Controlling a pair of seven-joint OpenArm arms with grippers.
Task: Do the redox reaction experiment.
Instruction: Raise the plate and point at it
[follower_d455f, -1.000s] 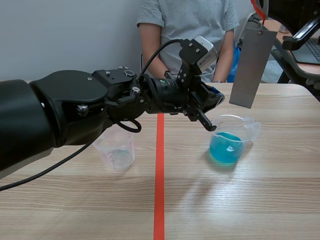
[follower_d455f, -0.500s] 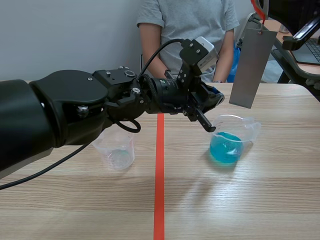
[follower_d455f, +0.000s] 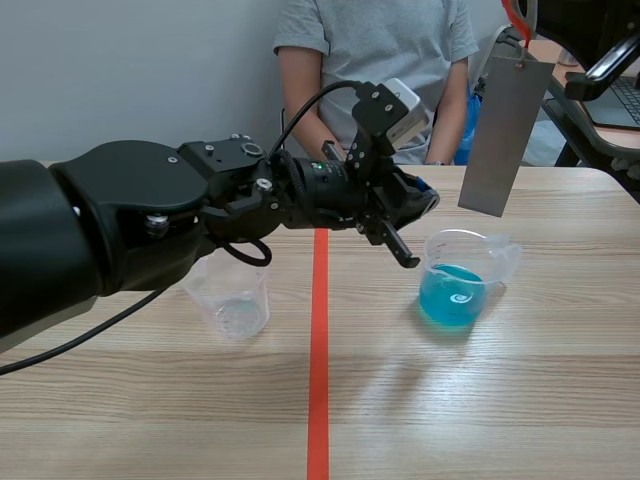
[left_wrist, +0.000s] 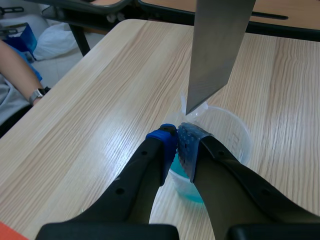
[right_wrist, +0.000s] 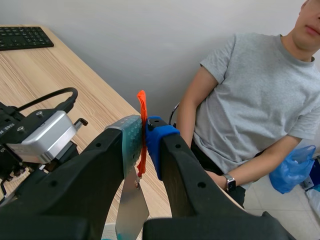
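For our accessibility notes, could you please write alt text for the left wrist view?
The shut left pincer hovers by a clear beaker of blue liquid on a wooden table; a grey metal plate hangs near its far rim.

Two cups stand on the table: one clear plastic cup of blue liquid (follower_d455f: 452, 285) at the right and one nearly empty clear plastic cup (follower_d455f: 232, 300) at the left. One flat grey metal sheet (follower_d455f: 505, 135) hangs from one orange-red strap (right_wrist: 142, 105) at the far right. One person in a grey shirt (follower_d455f: 375, 60) sits at the far side.

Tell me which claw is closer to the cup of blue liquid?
Left. The left gripper is shut in the air near the cup of blue liquid; the right gripper is high above, shut on the orange strap of the metal plate.
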